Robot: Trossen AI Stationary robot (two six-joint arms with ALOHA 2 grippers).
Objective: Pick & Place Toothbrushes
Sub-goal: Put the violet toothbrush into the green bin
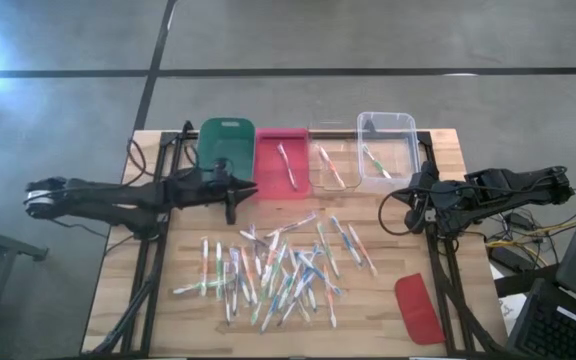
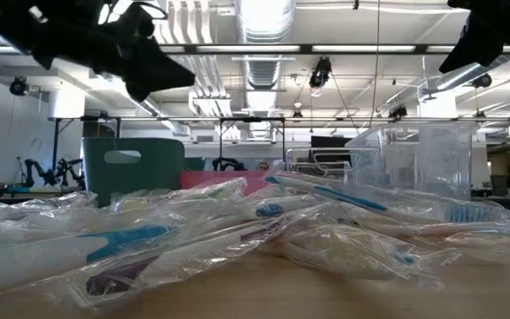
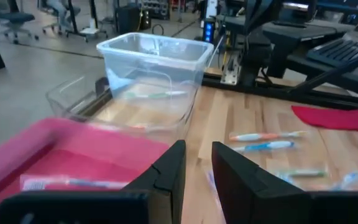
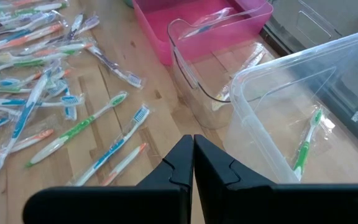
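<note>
Several wrapped toothbrushes (image 1: pixel 278 270) lie loose in a heap on the wooden table, pale sticks with green, blue and orange accents. One toothbrush lies in the pink bin (image 1: pixel 280 160), one in the shallow clear tray (image 1: pixel 330 168), and a green one (image 4: pixel 306 143) in the tall clear bin (image 1: pixel 386 150). My left gripper (image 3: pixel 197 149) hangs open and empty above the table at the pink bin's near left corner (image 1: pixel 232 205). My right gripper (image 4: pixel 193 142) is shut and empty, raised beside the tall clear bin's near right corner (image 1: pixel 410 195).
A green bin (image 1: pixel 226 140) stands at the left end of the bin row along the far edge. A flat red lid (image 1: pixel 418 308) lies near the table's right near corner. Cables and a laptop sit off the right edge. Bare wood lies left of the heap.
</note>
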